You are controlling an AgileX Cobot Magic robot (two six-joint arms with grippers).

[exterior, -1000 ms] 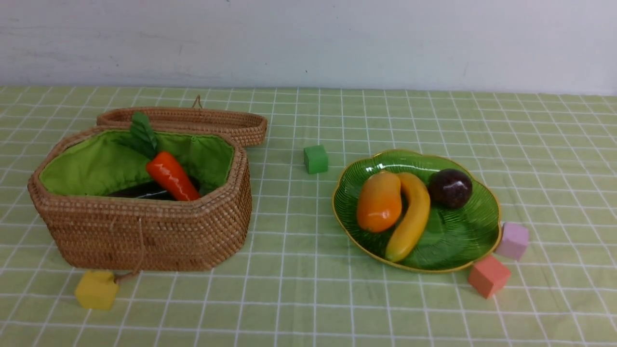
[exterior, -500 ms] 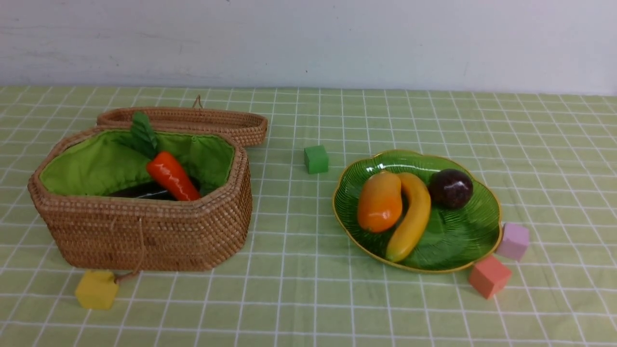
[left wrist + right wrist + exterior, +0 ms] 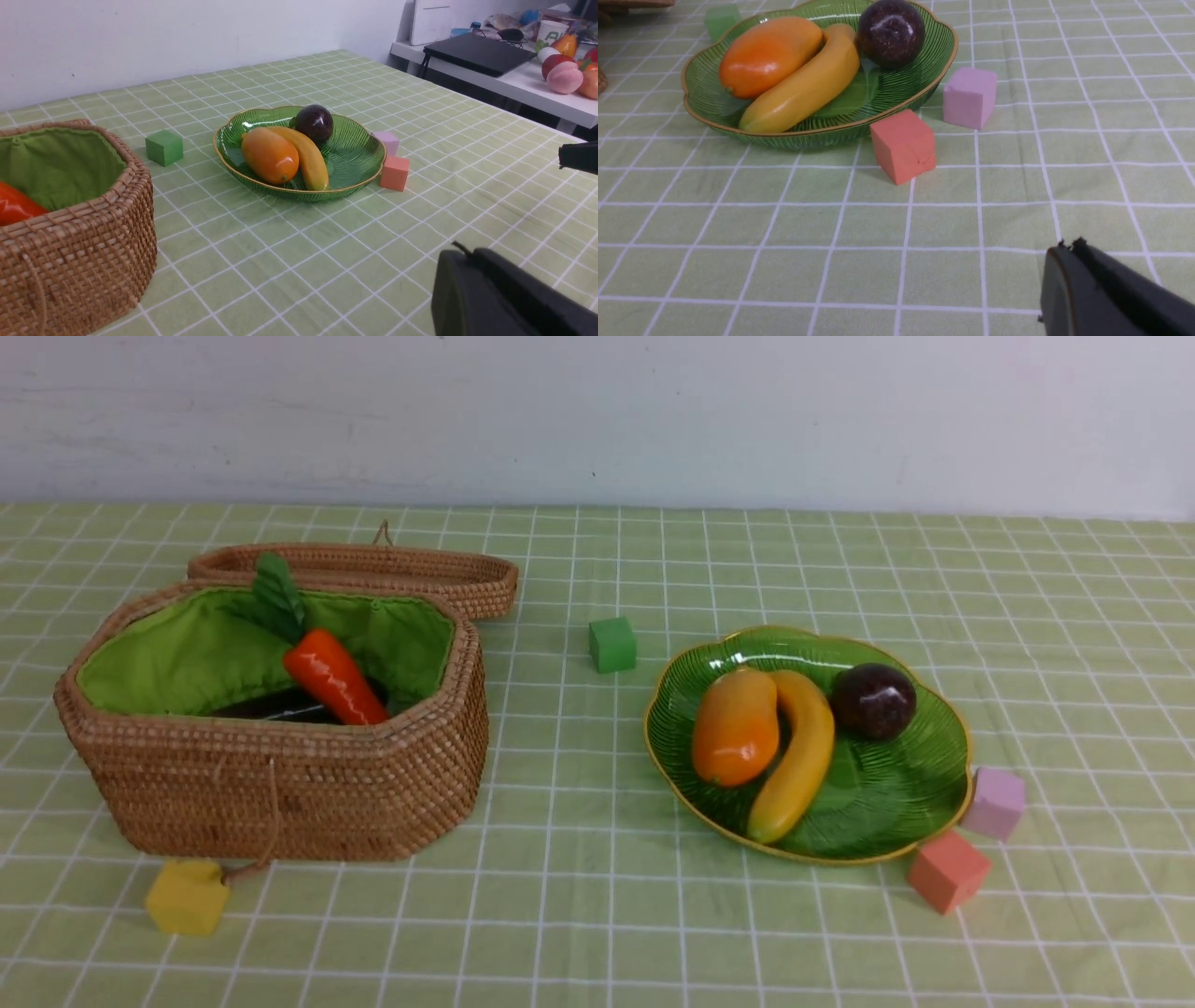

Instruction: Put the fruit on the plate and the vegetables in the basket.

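The basket point(image 3: 280, 765) stands open on the bench point(image 3: 579, 896), its green lining showing. In it the carrot point(image 3: 331, 674) leans with its leaves up against the far wall, and a dark shape beneath it is probably the eggplant point(image 3: 280, 707); the bitter gourd cannot be made out in any view. The basket's lid point(image 3: 373, 569) lies just behind it.

The plate point(image 3: 896, 803) holds the mango point(image 3: 735, 726), the banana point(image 3: 795, 756) touching it, and the mangosteen point(image 3: 873, 700) a little apart at the far side.

Both tools are shut and hold nothing. The left tool point(image 3: 467, 254) shows only in the left wrist view, closed to a dark wedge; the plate lies ahead of it and the basket off to one side, both well apart from it. The right tool point(image 3: 1069, 247) shows in the right wrist view and at the right edge of the left wrist view, closed; ahead of it stand a red cube point(image 3: 903, 145) and a pink cube point(image 3: 970, 97), both just beside the plate's rim.

The front view shows neither tool, but it alone shows a yellow cube point(image 3: 187, 896) at the basket's near corner, by the cord. A green cube point(image 3: 611, 644) sits between basket and plate. Only the left wrist view shows a side table point(image 3: 514, 84) with a laptop.
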